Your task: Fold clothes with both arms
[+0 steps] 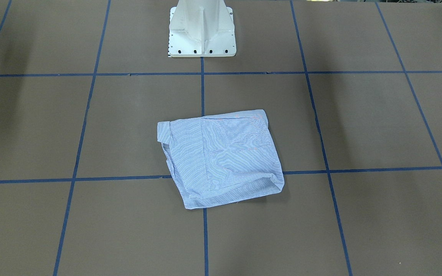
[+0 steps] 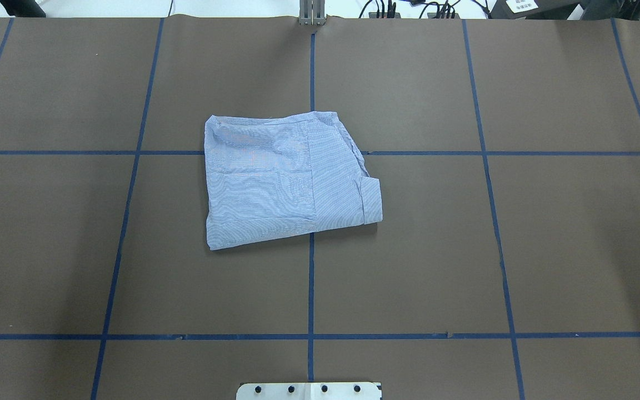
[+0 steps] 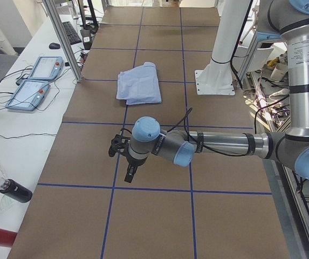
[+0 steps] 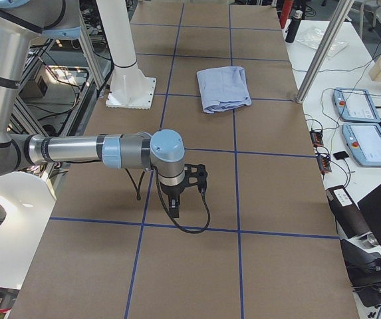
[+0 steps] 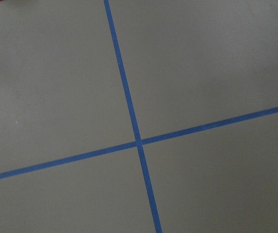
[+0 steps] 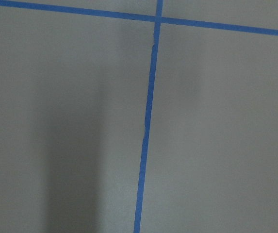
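The light blue-and-white striped shirt (image 1: 221,157) lies folded into a compact rectangle near the table's middle, a cuff showing at one corner. It also shows in the overhead view (image 2: 281,178) and both side views (image 3: 139,83) (image 4: 223,88). No gripper touches it. My left gripper (image 3: 131,174) hangs over bare table far from the shirt, seen only in the exterior left view; I cannot tell if it is open. My right gripper (image 4: 175,203) hangs likewise, seen only in the exterior right view; I cannot tell its state. Both wrist views show only brown table and blue tape lines.
The white pedestal base (image 1: 202,30) stands at the robot's side of the table (image 2: 464,250), behind the shirt. Blue tape divides the brown surface into squares. Two teach pendants (image 3: 33,91) and bottles (image 3: 14,191) lie on a white bench beyond the far edge.
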